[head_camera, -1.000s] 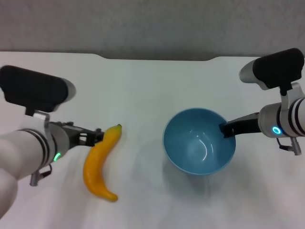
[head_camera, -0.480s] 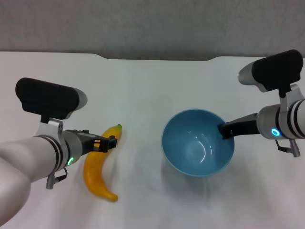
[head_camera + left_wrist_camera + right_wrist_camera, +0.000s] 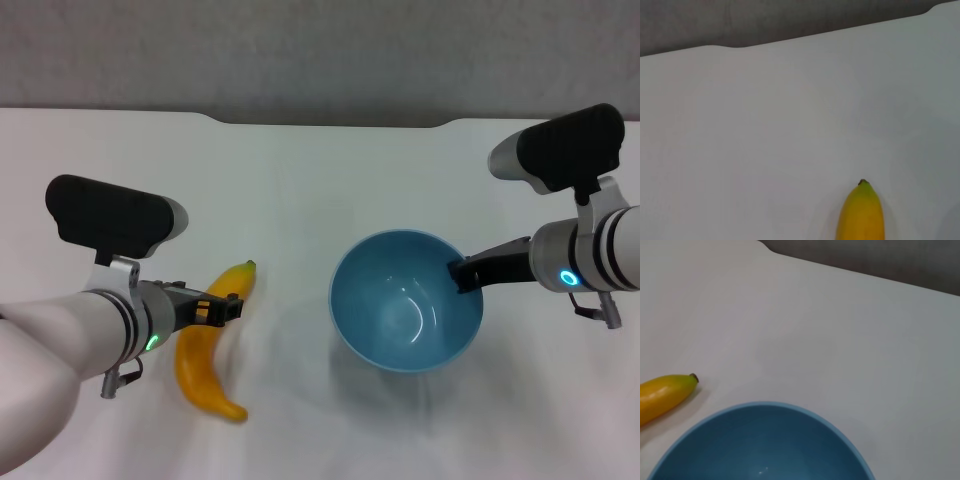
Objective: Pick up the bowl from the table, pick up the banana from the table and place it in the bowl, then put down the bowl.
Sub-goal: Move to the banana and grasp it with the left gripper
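The light-blue bowl [image 3: 407, 315] rests on the white table [image 3: 300, 180], casting a shadow below it. My right gripper [image 3: 462, 273] is shut on the bowl's right rim. The bowl also shows in the right wrist view [image 3: 765, 445]. The yellow-orange banana [image 3: 205, 370] lies on the table at the left, with its dark stem tip pointing away from me. My left gripper [image 3: 222, 308] sits low over the banana's upper half, its fingers open on either side of it. The banana's tip shows in the left wrist view [image 3: 861, 215] and in the right wrist view [image 3: 662, 395].
The table's far edge has a shallow notch [image 3: 330, 122] against a grey wall. Nothing else lies on the tabletop.
My left gripper has moved right and down, from beside the banana to over it. The right gripper has moved the bowl slightly to the left. The banana has not moved.
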`<state>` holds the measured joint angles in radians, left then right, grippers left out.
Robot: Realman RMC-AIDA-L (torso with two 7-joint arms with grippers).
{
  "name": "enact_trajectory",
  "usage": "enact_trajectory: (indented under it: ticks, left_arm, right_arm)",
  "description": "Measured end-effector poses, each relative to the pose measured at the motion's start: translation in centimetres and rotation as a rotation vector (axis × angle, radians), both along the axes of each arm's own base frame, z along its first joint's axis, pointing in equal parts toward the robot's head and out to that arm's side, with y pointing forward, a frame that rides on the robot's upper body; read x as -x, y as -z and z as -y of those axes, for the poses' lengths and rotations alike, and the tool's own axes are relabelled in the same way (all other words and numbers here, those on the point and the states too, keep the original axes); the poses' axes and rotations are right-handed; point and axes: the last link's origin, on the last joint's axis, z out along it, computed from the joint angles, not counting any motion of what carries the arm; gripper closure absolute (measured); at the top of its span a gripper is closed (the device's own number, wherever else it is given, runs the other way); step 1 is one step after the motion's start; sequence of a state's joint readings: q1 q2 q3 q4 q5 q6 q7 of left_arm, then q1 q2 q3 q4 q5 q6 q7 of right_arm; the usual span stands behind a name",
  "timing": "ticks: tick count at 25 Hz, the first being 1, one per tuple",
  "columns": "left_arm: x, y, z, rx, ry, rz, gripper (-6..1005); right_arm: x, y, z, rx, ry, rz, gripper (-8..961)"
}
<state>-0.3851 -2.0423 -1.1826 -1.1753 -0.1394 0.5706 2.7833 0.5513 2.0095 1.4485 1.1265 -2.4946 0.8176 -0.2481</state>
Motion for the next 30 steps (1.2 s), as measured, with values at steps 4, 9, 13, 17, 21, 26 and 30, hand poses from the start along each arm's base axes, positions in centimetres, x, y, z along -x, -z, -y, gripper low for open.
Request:
enact_trajectory:
  ticks: [4,9,13,17,21,26,30]
  left_arm:
    - [0.3,0.3,-0.2,0.002,-0.004,0.008,244]
    - [0.9,0.5,-0.4,0.009,-0.016,-0.006,243]
    - [1.6,0.6,-0.4,0.016,-0.033,-0.020,249]
    - [1.9,0.8,-0.5,0.023,-0.048,-0.022,257]
    - [2.2,1.1,-0.6,0.031,-0.065,-0.010,265]
    - [2.4,1.1,-0.5,0.034,-0.073,-0.012,275]
    - [2.4,1.1,-0.5,0.036,-0.076,-0.015,283]
  right_arm:
    - [0.3,0.0,0.0,0.000,-0.011,-0.002,901]
    - [0.4,0.0,0.1,0.003,-0.013,-0.003,899]
    - [0.6,0.0,0.1,0.004,-0.017,-0.003,897]
    - [0.6,0.0,0.1,0.006,-0.017,-0.002,895]
    - [0.6,0.0,0.1,0.008,-0.018,-0.002,893]
    - [0.7,0.0,0.1,0.010,-0.021,-0.001,891]
    - [0.7,0.0,0.2,0.008,-0.025,-0.002,889]
